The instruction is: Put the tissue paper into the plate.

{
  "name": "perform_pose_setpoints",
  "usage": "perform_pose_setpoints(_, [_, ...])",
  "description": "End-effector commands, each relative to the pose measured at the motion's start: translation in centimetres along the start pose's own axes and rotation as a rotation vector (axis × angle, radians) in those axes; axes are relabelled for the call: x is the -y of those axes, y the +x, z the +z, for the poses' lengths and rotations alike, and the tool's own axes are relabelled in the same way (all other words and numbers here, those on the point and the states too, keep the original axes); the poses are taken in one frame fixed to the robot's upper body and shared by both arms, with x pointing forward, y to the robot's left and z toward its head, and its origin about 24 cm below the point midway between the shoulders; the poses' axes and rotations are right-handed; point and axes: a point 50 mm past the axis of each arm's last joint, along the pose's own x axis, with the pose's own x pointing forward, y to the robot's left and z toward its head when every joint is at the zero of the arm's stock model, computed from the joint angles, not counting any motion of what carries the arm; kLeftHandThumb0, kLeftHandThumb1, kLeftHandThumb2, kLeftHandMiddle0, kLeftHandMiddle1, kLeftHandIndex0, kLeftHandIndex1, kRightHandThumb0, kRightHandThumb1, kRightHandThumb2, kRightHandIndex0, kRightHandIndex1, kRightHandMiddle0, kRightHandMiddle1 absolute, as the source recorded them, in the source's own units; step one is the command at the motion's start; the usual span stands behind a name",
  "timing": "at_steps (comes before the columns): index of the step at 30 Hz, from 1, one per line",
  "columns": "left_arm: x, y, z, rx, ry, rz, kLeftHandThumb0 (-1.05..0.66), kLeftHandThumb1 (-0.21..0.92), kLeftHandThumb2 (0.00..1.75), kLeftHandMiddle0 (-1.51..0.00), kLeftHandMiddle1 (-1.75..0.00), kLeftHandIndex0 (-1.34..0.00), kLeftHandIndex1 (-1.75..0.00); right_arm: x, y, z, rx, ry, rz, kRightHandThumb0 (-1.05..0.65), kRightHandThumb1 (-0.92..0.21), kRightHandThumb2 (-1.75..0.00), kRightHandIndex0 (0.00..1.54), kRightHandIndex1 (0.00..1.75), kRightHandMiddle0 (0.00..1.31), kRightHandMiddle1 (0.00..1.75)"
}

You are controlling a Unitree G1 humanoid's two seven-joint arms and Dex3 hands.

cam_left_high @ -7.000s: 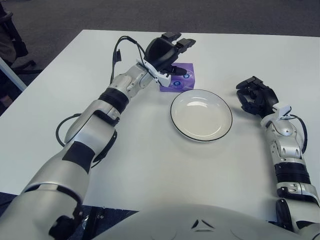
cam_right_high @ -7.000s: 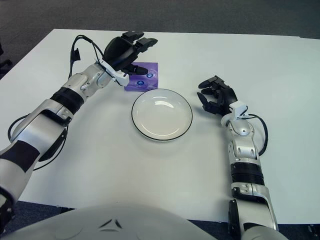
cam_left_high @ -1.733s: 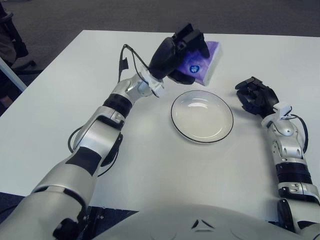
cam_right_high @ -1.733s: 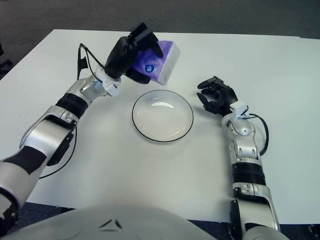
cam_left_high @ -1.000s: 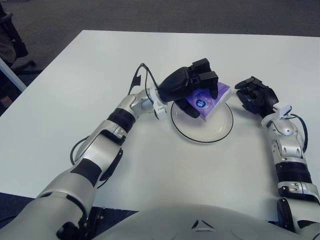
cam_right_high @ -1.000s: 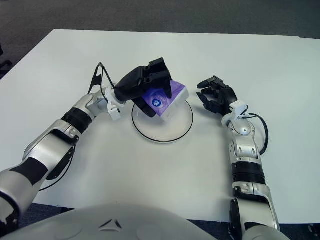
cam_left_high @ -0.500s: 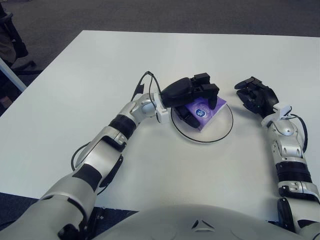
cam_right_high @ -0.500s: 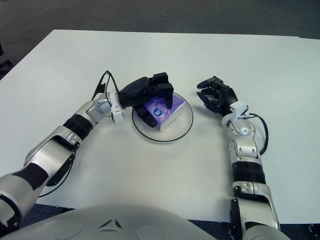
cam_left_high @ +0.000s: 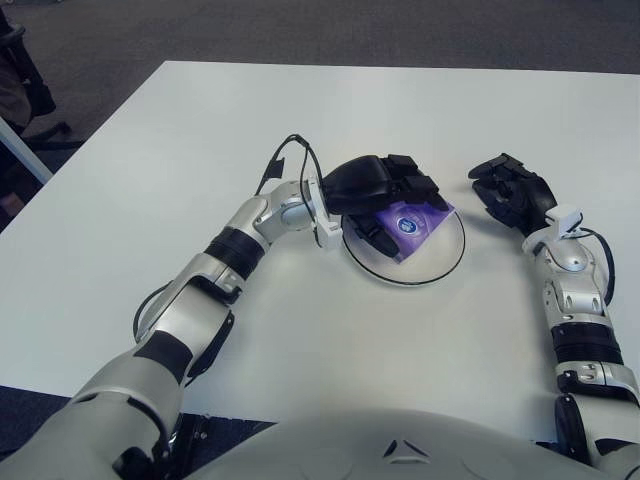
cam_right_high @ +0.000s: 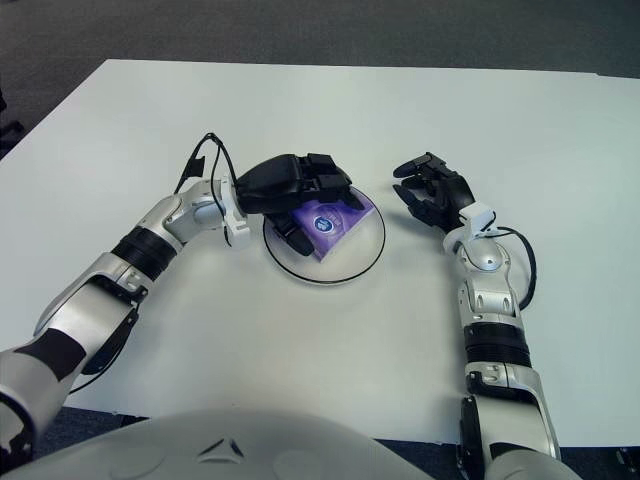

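On the white table [cam_left_high: 120,170], nearest the robot's body, the plate [cam_left_high: 440,262] served as the landmark: a white dish with a dark rim. Just to the right of the plate the right hand [cam_left_high: 512,196] hovered idle, its fingers loosely curled around nothing. Over the plate's left half the left hand [cam_left_high: 385,195] had its fingers clamped on the purple tissue pack [cam_left_high: 409,224], which sat low inside the plate, tilted, apparently touching the dish.

The pack looked light and soft, a film-wrapped wad that would give under pressure and could slip on its glossy wrap; a hold across its long sides near the middle seemed the safest, and it needed only a gentle release.

Seven seconds earlier the pack had lain on the table beyond the plate's left rim with the hand still open above it. It had then been raised well above the plate, and half a second ago it was already in the dish, the hand since settling slightly lower.
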Motion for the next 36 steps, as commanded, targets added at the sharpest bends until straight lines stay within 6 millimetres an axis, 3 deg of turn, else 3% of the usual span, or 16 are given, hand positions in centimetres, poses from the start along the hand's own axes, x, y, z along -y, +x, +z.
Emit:
perform_pose_setpoints(1, [0.1, -0.3, 0.1, -0.005, 0.002, 0.026, -0.82, 0.92, 0.77, -0.56, -0.01, -0.39, -0.12, -0.8, -2.7, -5.7, -0.273, 0.006, 0.040, -0.01, -0.88, -0.29, 0.56, 1.46, 0.44, 1.24])
perform_pose_setpoints(10, [0.3, -0.4, 0.1, -0.013, 0.008, 0.009, -0.97, 0.92, 0.85, -0.46, 0.00, -0.21, -0.02, -0.5, -2.8, -6.3, -0.265, 0.008, 0.047, -0.01, -0.88, -0.28, 0.58, 1.43, 0.45, 1.24])
perform_pose_setpoints(11, [0.2, -0.4, 0.1, -0.014, 0.011, 0.002, -0.99, 0.92, 0.87, -0.43, 0.00, -0.18, -0.01, -0.5, -2.8, -6.3, -0.269, 0.003, 0.047, -0.14, -0.90, -0.30, 0.61, 1.39, 0.43, 1.35])
perform_pose_setpoints(14, [0.1, -0.5, 0.2, -0.014, 0.018, -0.006, -1.03, 0.92, 0.89, -0.39, 0.00, -0.13, 0.00, -0.4, -2.7, -6.4, -0.290, -0.022, 0.044, -0.29, -0.91, -0.33, 0.66, 1.34, 0.40, 1.48])
perform_pose_setpoints(20, [-0.1, -0.6, 0.5, -0.012, 0.022, -0.005, -1.05, 0.92, 0.92, -0.31, 0.00, -0.11, 0.00, -0.4, -2.6, -6.4, -0.304, -0.044, 0.037, -0.36, -0.92, -0.34, 0.68, 1.30, 0.39, 1.54])
perform_pose_setpoints(24, [-0.7, -0.8, 0.9, 0.009, 0.023, 0.045, -1.05, 0.92, 0.93, -0.20, 0.00, -0.11, 0.00, -0.5, -2.5, -6.4, -0.299, -0.052, 0.032, -0.36, -0.92, -0.34, 0.69, 1.29, 0.39, 1.55])
perform_pose_setpoints(36, [-3.0, -1.7, 1.6, 0.045, -0.007, 0.291, -1.05, 0.92, 0.91, -0.08, 0.00, -0.05, 0.00, -0.4, -2.4, -6.5, -0.272, -0.056, 0.050, -0.37, -0.92, -0.33, 0.68, 1.29, 0.40, 1.54])
